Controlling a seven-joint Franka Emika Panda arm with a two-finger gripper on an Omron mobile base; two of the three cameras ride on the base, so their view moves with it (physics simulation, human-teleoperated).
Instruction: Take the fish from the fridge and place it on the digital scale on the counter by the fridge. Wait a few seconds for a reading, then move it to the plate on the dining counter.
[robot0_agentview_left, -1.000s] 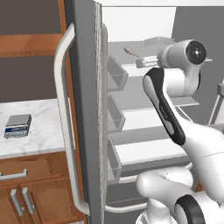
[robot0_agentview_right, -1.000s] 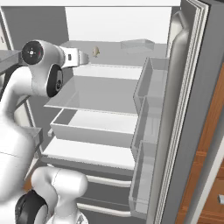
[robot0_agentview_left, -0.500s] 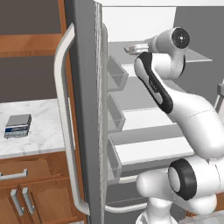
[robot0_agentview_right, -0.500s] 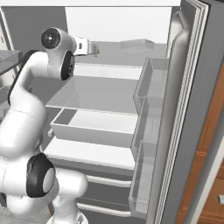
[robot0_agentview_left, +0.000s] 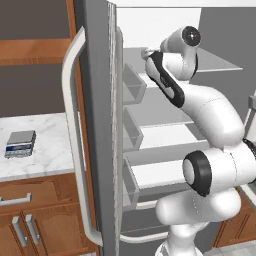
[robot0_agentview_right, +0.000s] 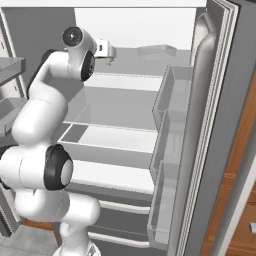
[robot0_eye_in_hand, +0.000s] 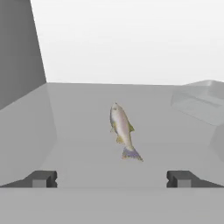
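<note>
The fish (robot0_eye_in_hand: 123, 132) lies on the top shelf (robot0_eye_in_hand: 87, 131) of the open fridge (robot0_agentview_left: 95, 125), ahead of the tool (robot0_eye_in_hand: 111, 178) — jaws spread wide, holding nothing. A clear container (robot0_eye_in_hand: 199, 103) sits off to one side on that shelf, apart from the fish — the digital scale (robot0_agentview_left: 20, 143) rests on the tabletop (robot0_agentview_left: 45, 150) beside the fridge.

We see our white arm folded up tall from the base, forearm reaching forward at head height, and our gripper (robot0_eye_in_hand: 112, 178) spread wide with nothing between the fingertips (robot0_eye_in_hand: 43, 178).
</note>
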